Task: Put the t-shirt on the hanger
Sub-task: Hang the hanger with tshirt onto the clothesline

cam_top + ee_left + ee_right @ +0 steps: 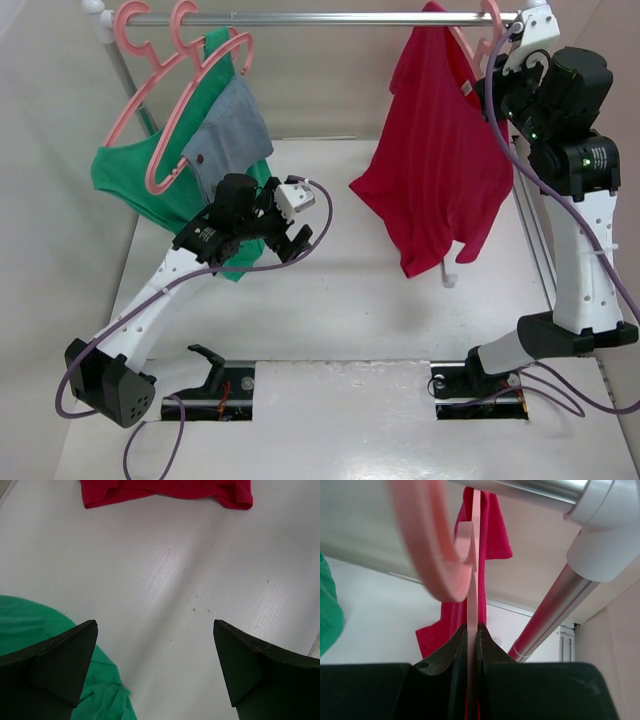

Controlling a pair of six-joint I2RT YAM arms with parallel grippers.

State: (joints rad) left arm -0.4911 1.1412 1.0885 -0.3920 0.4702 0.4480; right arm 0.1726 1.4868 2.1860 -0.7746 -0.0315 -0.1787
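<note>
The red t-shirt (440, 160) hangs on the pink hanger (475, 605) at the right end of the silver rail (330, 18). It hangs crooked, with 1 side bunched up high and the other side dropping low toward the white surface (340, 300). I cannot tell if the bottom edge touches the surface.

The right gripper (471, 627) is lifted up high next to the rail. Its 2 fingers (445, 655) are pinched tight on the thin pink bar of the hanger, so the bar stands straight up between them. The hanger's curled hook (427, 535) is right at the rail, but I cannot tell if it sits all the way over it. A slanted rack post (547, 612) runs down on the right side of that view.

The left gripper (287, 235) is low and in the middle, above the surface. Its fingers (60, 665) are spread wide apart and hold nothing – only bare surface shows between them. It is well apart from the t-shirt.

On the left end of the rail hang 2 more pink hangers (150, 60). They carry a green garment (130, 170) and a small blue denim piece (235, 125). The green garment droops down just beside the left gripper – its edge shows under the left finger in the left wrist view
</note>
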